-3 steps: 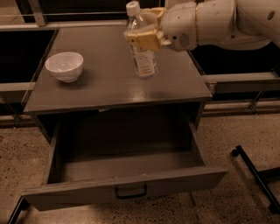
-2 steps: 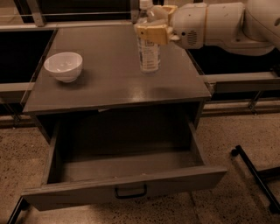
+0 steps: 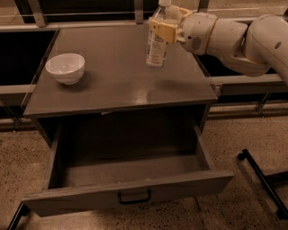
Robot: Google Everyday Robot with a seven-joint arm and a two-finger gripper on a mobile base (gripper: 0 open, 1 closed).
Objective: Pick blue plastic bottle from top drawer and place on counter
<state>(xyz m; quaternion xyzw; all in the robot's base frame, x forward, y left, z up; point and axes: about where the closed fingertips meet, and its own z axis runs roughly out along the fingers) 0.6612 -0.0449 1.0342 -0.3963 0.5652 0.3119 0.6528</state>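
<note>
1. Blue plastic bottle (image 3: pixel 156 50): held above the counter (image 3: pixel 112 87), back right; pale label band, print unreadable.
2. Gripper (image 3: pixel 163 29): clamped around the bottle's upper body, just under the white cap.
3. Top drawer (image 3: pixel 130 193): standing open below.
4. White bowl (image 3: pixel 65 67): well apart, counter's left.

Dim warm light; speckled beige floor (image 3: pixel 252 134) in front of and on both sides of the cabinet (image 3: pixel 117 109), with pale horizontal rails (image 3: pixel 243 80) left and right of it and dark voids behind them. Metal uprights (image 3: pixel 38 11) stand behind the cabinet, a black tubular frame (image 3: pixel 265 175) with a caster lies on the floor to its right, and a black leg (image 3: pixel 13 218) sits by its front left corner. Over the cabinet's back right: gripper (image 3: pixel 158 28), clamped on bottle (image 3: pixel 156 51).
</note>
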